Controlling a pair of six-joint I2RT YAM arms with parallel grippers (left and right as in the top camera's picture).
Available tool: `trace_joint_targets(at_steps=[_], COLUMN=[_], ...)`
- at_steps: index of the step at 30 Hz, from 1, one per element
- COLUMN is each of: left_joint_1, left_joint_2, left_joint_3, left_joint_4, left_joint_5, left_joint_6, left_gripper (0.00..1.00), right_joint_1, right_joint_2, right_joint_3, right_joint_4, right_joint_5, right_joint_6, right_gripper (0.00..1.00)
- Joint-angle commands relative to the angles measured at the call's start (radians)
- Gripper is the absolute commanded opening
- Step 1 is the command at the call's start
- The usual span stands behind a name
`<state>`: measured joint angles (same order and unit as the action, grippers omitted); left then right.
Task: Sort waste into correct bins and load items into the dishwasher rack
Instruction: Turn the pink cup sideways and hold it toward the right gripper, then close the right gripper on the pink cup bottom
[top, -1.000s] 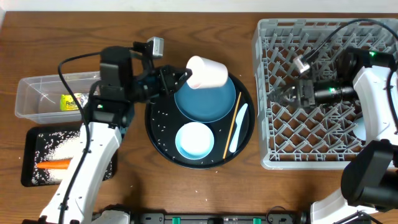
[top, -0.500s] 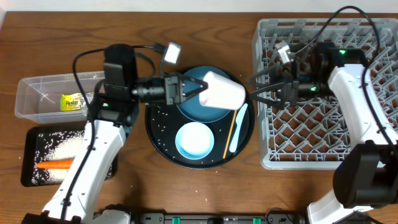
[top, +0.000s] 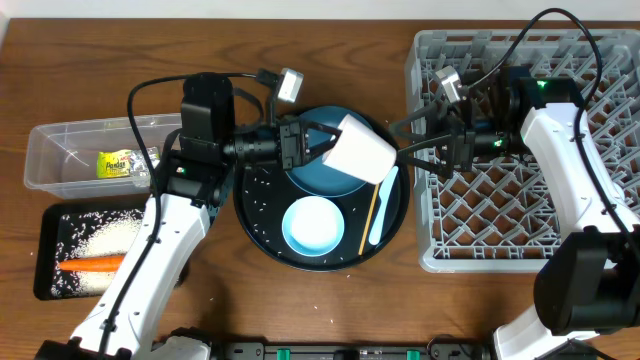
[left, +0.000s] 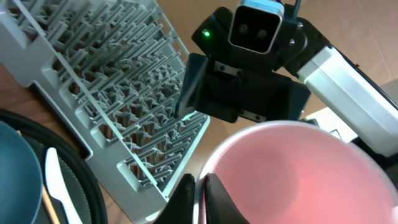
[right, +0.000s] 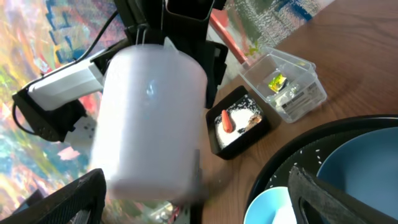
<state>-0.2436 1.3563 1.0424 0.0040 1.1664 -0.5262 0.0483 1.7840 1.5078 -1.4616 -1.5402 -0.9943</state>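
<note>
Cup first. The pale-pink cup lies on its side in the air, held by the left gripper. The left jaws are almost closed and pinch the cup's rim. The left wrist view shows one finger inside the cup and one outside. The cup's closed bottom points away from the left jaws, toward the right gripper. The right jaws are spread wide and hold nothing. The cup's bottom is right at their tips, and I cannot tell if it touches them. So the cup is between the two grippers.

Under the cup and the left jaws is the dark-blue plate. It sits on the round black tray. On the same tray, below both pairs of jaws, are the light-blue cup, the thin wooden chopstick and the pale-blue flat utensil. The last two lie side by side. Loose white rice grains dot the tray.

Behind the right jaws is the light-grey dishwasher rack. Well behind the left jaws, past the arm, is the clear plastic tub with the yellow-green snack wrapper in it. Beside the tub is the shallow black tray, which holds the orange carrot and a heap of rice.
</note>
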Motion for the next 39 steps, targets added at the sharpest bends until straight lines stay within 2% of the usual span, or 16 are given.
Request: trace_joint_targets(at_steps=[1,13,21,27,32,39], left_joint_1=[-0.002,0.008,0.008,0.008,0.008,0.008], left_joint_2=[0.01,0.01,0.01,0.01,0.01,0.01], left_joint_3=[0.007,0.007,0.007,0.007,0.007,0.007], left_joint_4=[0.005,0.023,0.114,0.11,0.109,0.103], left_joint_5=[-0.01,-0.054,-0.06,-0.033,-0.007,-0.007], left_joint_6=[-0.002,-0.037,-0.142,-0.141,-0.142,-0.142], left_gripper=[0.06,0.06,0.06,0.06,0.06,0.06], right_joint_1=[0.031,0.044,0.104,0.109,0.096,0.091], right_joint_2=[-0.024,-0.024,-0.024,-0.024,-0.024,-0.025], right_joint_3=[-0.001,-0.001,-0.001,-0.001,-0.001,-0.001], right_joint_4=[-0.014,-0.037,-0.033,-0.022,-0.011,-0.011], right_joint_5=[-0.019,-0.019,-0.019,-0.019,-0.02,-0.02], right_joint_6=[-0.009,-0.033,-0.113,-0.13,-0.131,-0.23], right_gripper=[0.88,0.88,0.87,0.83,0.84,0.84])
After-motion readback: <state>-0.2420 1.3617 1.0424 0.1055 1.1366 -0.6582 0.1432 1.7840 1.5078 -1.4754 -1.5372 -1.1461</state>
